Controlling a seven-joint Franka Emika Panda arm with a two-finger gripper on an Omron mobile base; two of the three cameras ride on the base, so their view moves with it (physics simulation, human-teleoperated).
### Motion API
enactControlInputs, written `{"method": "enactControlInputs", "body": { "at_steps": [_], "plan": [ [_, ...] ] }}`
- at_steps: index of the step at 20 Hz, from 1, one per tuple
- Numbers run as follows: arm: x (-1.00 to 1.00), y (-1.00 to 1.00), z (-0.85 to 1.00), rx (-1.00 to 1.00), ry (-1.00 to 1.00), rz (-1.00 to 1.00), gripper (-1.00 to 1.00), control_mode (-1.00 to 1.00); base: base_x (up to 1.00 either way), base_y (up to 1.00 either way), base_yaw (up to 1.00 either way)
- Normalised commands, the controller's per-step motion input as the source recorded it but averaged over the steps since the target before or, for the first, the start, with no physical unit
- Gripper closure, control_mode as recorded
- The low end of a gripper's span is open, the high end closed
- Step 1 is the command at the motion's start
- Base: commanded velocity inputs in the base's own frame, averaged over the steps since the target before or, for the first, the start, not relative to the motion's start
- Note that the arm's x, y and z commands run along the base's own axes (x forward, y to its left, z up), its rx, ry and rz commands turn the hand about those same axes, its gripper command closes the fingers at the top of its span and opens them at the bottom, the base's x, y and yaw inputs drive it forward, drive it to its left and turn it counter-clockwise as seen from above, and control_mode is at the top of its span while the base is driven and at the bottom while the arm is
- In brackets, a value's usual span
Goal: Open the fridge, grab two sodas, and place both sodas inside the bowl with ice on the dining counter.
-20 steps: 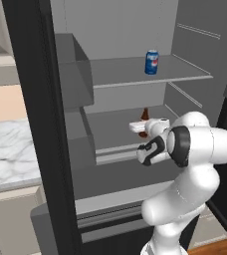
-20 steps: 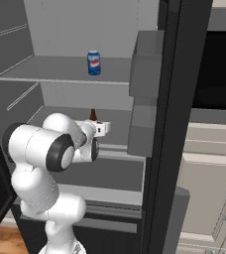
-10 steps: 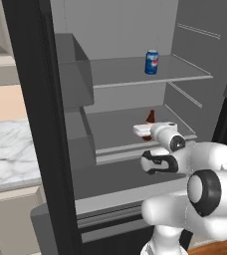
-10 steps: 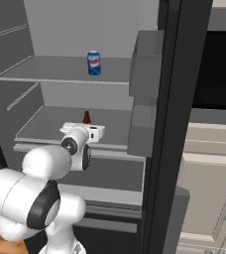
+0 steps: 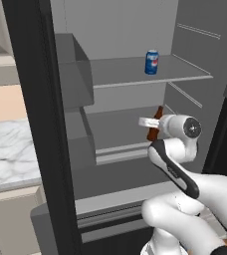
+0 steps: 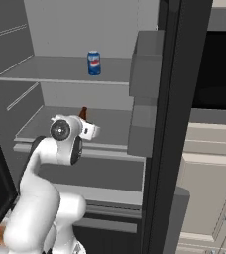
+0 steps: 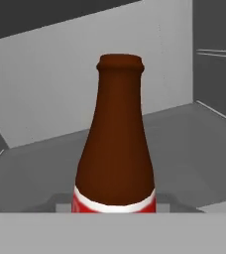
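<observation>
- Grey fridge interior is filling the background, its doors standing open, with a dark door edge running down the left of the left base view and another down the right of the right base view.
- Sitting upright on the upper shelf is the blue can, toward the shelf's front edge and well apart from the arm.
- Tilting over the lower shelf is the dark brown cola bottle, its red label with a white upper stripe just showing at the bottom of the hand view.
- Reaching in at lower-shelf height is the white arm, with the gripper sitting right at the bottle; from the right base view, the bottle's neck is peeking up behind the hand.
- Closing narrowly on the bottle's lower body are the fingers, though the contact itself is lying hidden below the hand view's edge and behind the hand in both base views.
- Lying to the left, outside the fridge, is a marble-topped counter over cream cabinets.
- Showing to the right of the fridge are cream cabinet fronts below a dark recess.
</observation>
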Motion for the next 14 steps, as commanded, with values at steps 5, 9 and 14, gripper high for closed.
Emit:
{"method": "enactControlInputs", "body": {
  "at_steps": [5, 9, 14],
  "plan": [
    [-0.74, 0.02, 0.12, 0.13, 0.22, -0.04, 1.00, -1.00, 0.00, 0.00, 0.00],
    [-0.95, 0.20, 0.09, 0.03, 0.12, -0.06, 1.00, -1.00, 0.00, 0.00, 0.00],
    [-0.98, 0.28, 0.25, -0.01, 0.02, -0.07, 1.00, -1.00, 0.00, 0.00, 0.00]
  ]
}}
